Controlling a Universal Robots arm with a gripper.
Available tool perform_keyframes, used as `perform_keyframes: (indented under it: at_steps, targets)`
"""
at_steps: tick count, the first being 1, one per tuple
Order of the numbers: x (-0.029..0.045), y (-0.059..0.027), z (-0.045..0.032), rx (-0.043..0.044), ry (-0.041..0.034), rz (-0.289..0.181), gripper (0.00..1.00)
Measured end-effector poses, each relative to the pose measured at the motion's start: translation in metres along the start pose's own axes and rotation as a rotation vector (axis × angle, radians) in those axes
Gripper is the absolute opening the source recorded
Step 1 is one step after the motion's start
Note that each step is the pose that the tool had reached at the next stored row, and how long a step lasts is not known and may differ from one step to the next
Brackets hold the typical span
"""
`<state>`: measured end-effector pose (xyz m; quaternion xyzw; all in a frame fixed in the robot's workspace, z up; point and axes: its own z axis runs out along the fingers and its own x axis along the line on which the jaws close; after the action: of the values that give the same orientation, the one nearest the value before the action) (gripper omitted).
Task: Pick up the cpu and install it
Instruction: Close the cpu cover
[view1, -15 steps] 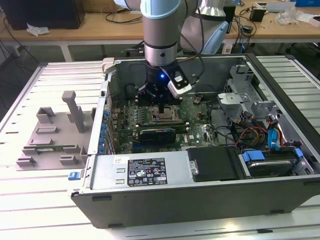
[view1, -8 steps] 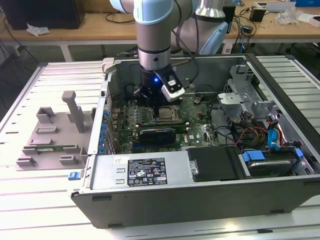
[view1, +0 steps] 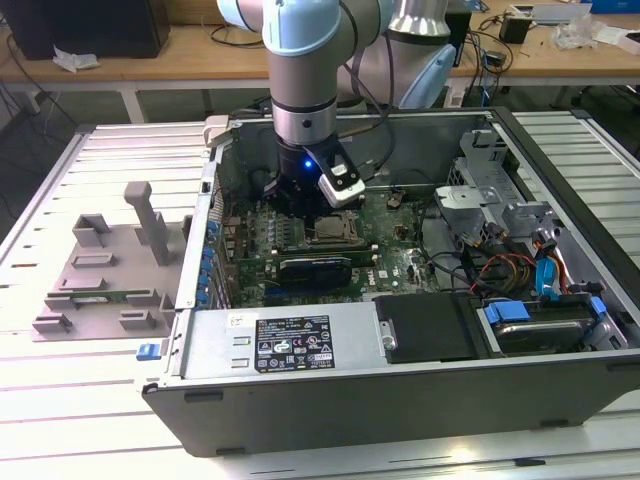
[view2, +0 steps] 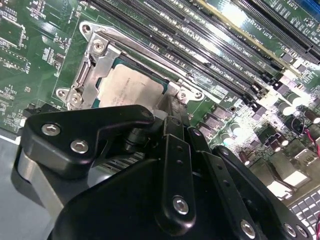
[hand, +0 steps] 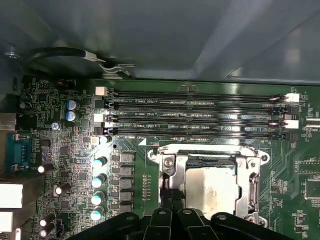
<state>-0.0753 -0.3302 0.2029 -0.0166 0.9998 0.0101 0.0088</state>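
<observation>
1. Reaching down with the arm (view1: 305, 90) into the open computer case (view1: 400, 400), wrist pointing straight at the socket (hand: 167, 165).
2. Glowing a small blue light (view1: 307, 163) on the wrist, above the socket.
3. Hovering the hand (hand: 172, 201) low over the socket's metal frame, at the frame's edge just beside the cpu (hand: 212, 192); not telling from these views whether touching the frame or clearing it.
4. Holding the hand closed right up, with nothing gripped in it.
5. Showing the cpu seated flat inside the socket, pale silver-grey top facing up, ringed by the socket's frame and free of the hand.
6. Carrying the socket on the green motherboard (hand: 70, 150), with four long dark memory slots (hand: 195, 115) running side by side just beside the socket.
7. Standing a row of small round capacitors (hand: 98, 181) upright on the board near the socket, on a different side from the memory slots.
8. Sitting a grey power supply (view1: 220, 345) inside the case, nearer the exterior view's camera than the socket, and trailing a bundle of coloured cables (view1: 505, 268) to the exterior view's right of the socket.
9. Resting the case on the slatted tabletop (view1: 60, 420), with a grey fixture plate (view1: 100, 270) lying outside the case to the exterior view's left, well apart from the socket.
</observation>
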Motion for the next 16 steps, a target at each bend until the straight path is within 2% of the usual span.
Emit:
perform_keyframes:
  at_steps: [7, 16]
  targets:
    - [0.0, 0.0001, -0.0001, -0.0005, -0.0004, 0.0, 0.11]
    - [-0.0002, 0.0003, -0.0073, -0.0004, -0.0004, 0.0, 0.11]
